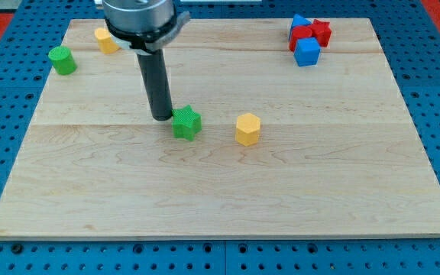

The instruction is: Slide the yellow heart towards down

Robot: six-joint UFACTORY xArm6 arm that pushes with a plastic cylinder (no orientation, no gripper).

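My tip (pixel 162 117) is down on the wooden board (pixel 220 191), left of centre, and there is no claw to report here: the arm ends in a plain dark rod, so nothing opens, shuts or clamps. Right beside the tip, touching or very nearly touching on its right, sits the green star block (pixel 187 124). A little further right, clear of both, is the yellow hexagon block (pixel 247 129).

Now the one that matters: the yellow heart (pixel 106 40) is up at the far left of the board, partly tucked behind the arm's grey housing, so its shape is hard to confirm from here. Near it, further left by the board's edge, stands the green cylinder (pixel 63 59). Over at the far right corner there's a tight cluster, red blocks (pixel 317 33) packed against blue blocks (pixel 306 52), well away from the action.

So where does the job stand? By my reading, it has hardly begun. The heart sits close to the far edge, with open board on its near side. The tip is nearer than the heart, on the wrong side for pushing it. It would need to get round to the heart's far side, then drive it toward the near edge, steering clear of the green star.
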